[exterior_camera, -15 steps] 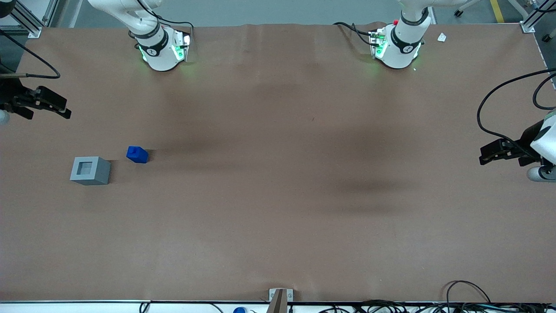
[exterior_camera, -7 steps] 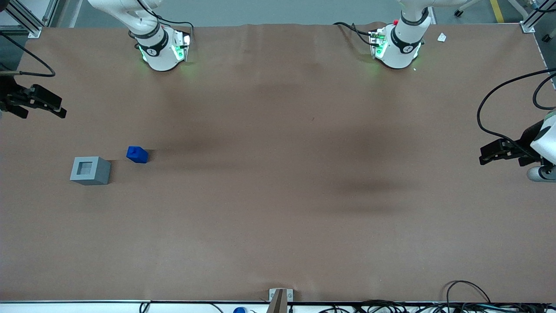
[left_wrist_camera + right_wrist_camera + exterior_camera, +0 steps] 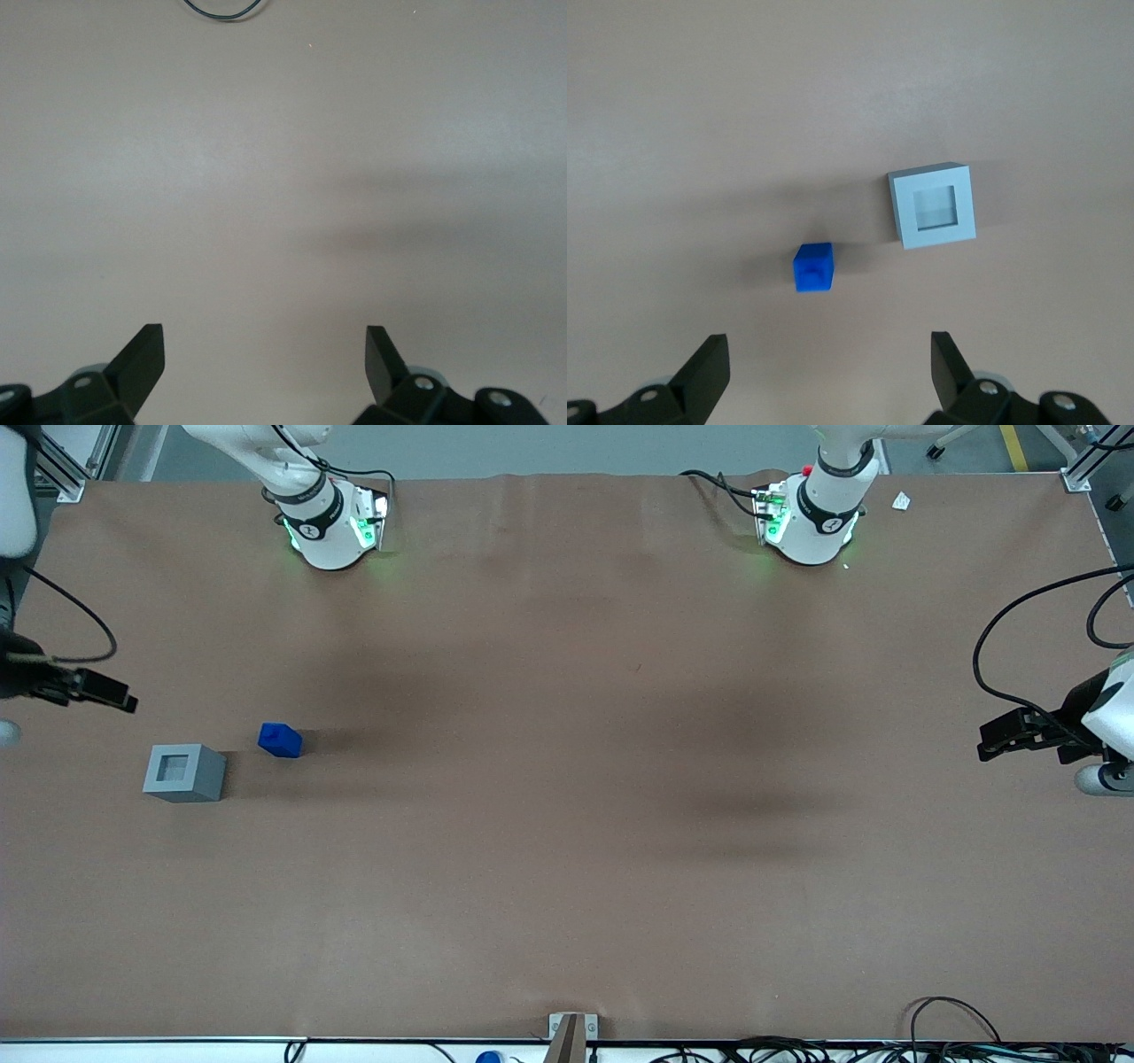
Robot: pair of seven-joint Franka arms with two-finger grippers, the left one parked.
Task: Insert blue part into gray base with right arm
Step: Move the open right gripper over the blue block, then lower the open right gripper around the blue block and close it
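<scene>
The blue part (image 3: 280,740) (image 3: 813,266) lies on the brown table at the working arm's end, apart from the gray base (image 3: 183,773) (image 3: 932,206), which stands beside it and slightly nearer the front camera, its square socket facing up. My right arm's gripper (image 3: 120,695) (image 3: 830,365) hovers high above the table near its end edge, farther from the front camera than the base. It is open, its fingers spread wide with nothing between them. Both objects are untouched.
Two white arm bases (image 3: 330,522) (image 3: 811,518) with green lights stand at the table's edge farthest from the front camera. A metal bracket (image 3: 570,1032) sits at the nearest edge, with cables (image 3: 957,1036) alongside.
My gripper has swung nearer to the front camera, from well away from the base to a spot closer to it. The blue part and gray base have not moved.
</scene>
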